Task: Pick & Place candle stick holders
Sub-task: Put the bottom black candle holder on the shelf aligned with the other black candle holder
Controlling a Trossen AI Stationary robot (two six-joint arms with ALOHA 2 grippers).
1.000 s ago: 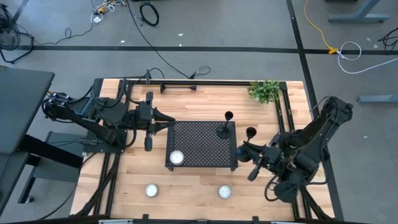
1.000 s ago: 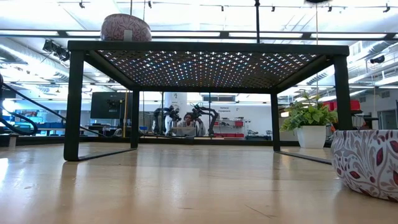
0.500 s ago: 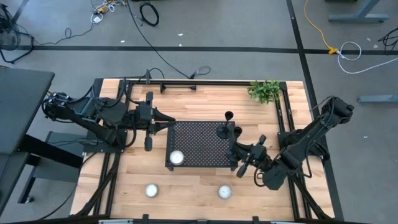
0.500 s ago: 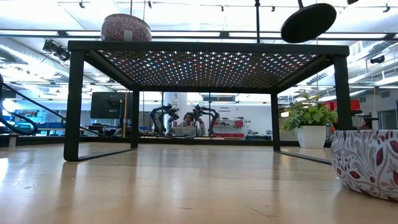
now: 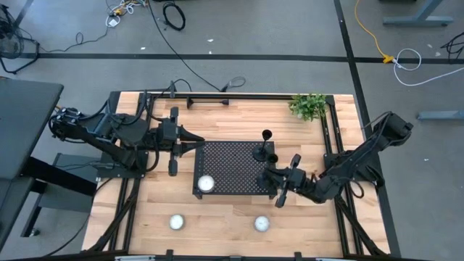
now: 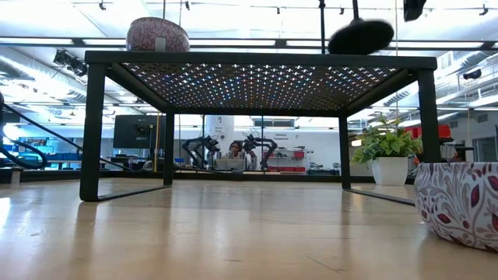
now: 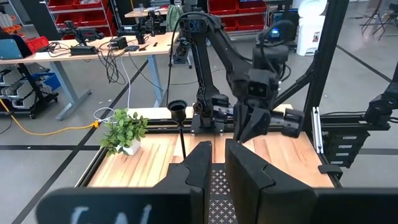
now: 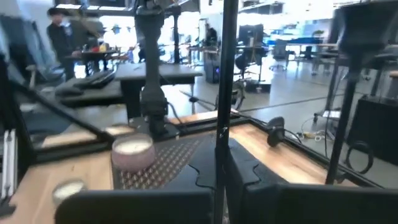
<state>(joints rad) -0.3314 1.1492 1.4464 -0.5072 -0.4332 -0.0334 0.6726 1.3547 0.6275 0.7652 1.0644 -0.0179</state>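
One black candle stick holder point(image 5: 259, 152) stands by its round base on the right part of the black perforated tray point(image 5: 232, 170). Its stem shows in the low view point(image 6: 321, 27) and the left wrist view point(image 7: 180, 134). My right gripper point(image 5: 270, 174) is at the tray's right edge, shut on a second holder point(image 5: 272, 158), whose round base point(image 6: 359, 36) is low over the tray top. I cannot make out a third holder. My left gripper point(image 5: 199, 142) waits at the tray's left edge, nearly shut and empty. My right gripper pinches the holder's thin stem point(image 8: 219, 140) between its two fingers. The fingers come level from the table's right side and lie across the stem. The holder is nearly upright, its base point(image 6: 359, 36) tipped a little just over the tray top; I cannot tell whether it touches.
A white candle bowl point(image 5: 206, 183) sits on the tray's near left corner. Two more point(image 5: 175, 222) point(image 5: 262, 224) sit on the table near its front edge. A potted plant point(image 5: 309, 106) stands at the far right. The tray stands on legs point(image 6: 93, 132).
My right gripper has gone toward the table's left, from beside the tray to over its right edge, carrying the holder. The holder's base has come down toward the tray top and levelled from a steeper tilt.
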